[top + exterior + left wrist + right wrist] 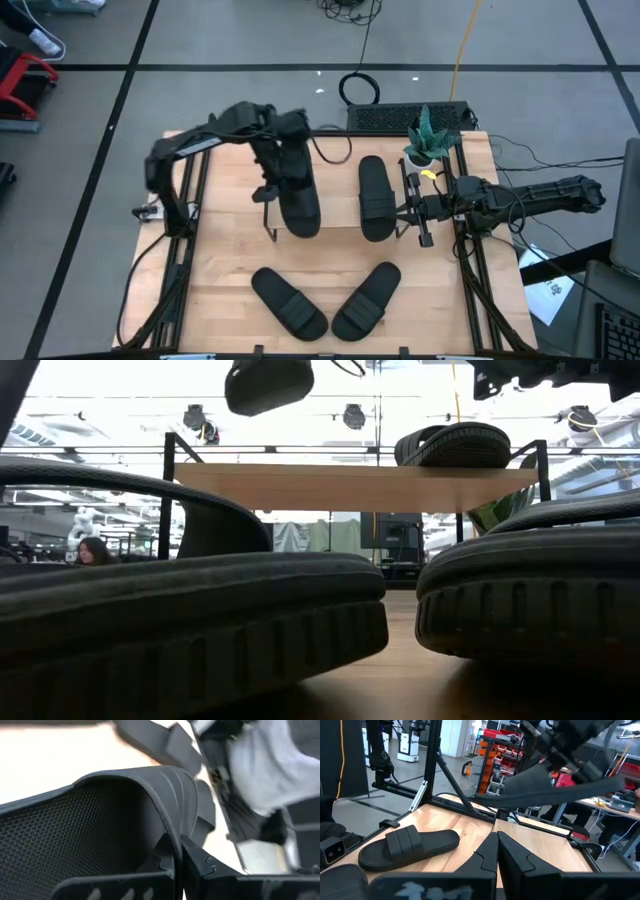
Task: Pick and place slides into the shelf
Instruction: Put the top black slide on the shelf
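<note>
Four black slides show. One hangs from my left gripper (272, 185) over the left part of the shelf (338, 232), lifted clear of its plank top (350, 485); this held slide (299, 200) also shows in the low view (268, 385). A second slide (375, 198) lies sole-down on the shelf's right part (455, 445). The other two (288, 302) (366, 300) lie on the table near its near edge, toes angled toward each other. My right gripper (421, 212) is shut and waits just off the shelf's right end, touching nothing. My left gripper is shut on the held slide's wide strap (150, 795), pinching the strap's edge (175, 842) between its two fingers (200, 867). It comes from above. The slide is lifted clear of the shelf top, roughly level, its length running from far to near.
A small potted plant (430, 140) stands at the table's far right corner, just beyond my right arm. Black rails (478, 280) run along the table's left and right sides. The shelf's middle, between the two slides, shows bare plank. A dark box (400, 116) sits behind the table.
</note>
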Robot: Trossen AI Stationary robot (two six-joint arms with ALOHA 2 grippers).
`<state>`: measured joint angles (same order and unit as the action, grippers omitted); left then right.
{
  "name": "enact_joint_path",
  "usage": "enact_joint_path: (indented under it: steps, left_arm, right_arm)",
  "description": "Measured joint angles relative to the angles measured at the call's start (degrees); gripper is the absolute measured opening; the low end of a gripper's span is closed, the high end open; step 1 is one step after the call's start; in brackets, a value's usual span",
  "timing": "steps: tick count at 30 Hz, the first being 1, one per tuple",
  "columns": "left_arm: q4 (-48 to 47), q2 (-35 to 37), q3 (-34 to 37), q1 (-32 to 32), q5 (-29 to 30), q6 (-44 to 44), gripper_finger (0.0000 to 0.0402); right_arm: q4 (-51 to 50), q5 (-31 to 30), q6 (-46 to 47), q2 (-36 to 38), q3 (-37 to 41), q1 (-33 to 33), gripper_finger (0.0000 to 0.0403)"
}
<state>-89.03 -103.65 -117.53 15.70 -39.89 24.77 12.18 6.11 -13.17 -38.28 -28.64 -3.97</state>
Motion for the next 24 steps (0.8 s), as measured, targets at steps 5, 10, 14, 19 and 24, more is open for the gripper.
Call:
enact_joint_path:
  steps: [5,10,14,19,24]
  left_arm:
    - [-0.91,-3.94,-0.95,-0.70,-3.05,1.99,0.0000]
    - [-0.91,-5.05,-0.97,-0.21,-4.20,3.49,0.0000]
    - [-0.88,-6.86,-0.97,-0.37,-2.67,3.66,0.0000]
    - [-0.90,-7.61,-0.97,0.18,-1.05,5.01,0.0000]
    - [-0.92,-8.37,-0.97,0.60,-0.67,5.74,0.0000]
  right_arm:
    - [0.03,-0.01,0.00,0.00,0.00,0.00,0.0000]
    - [0.44,0.00,0.02,0.00,0.00,0.00,0.0000]
    - [0.44,-0.01,0.02,0.00,0.00,0.00,0.0000]
    - [0.51,-0.05,0.02,0.00,0.00,0.00,0.0000]
    - [1.33,-0.11,0.04,0.00,0.00,0.00,0.0000]
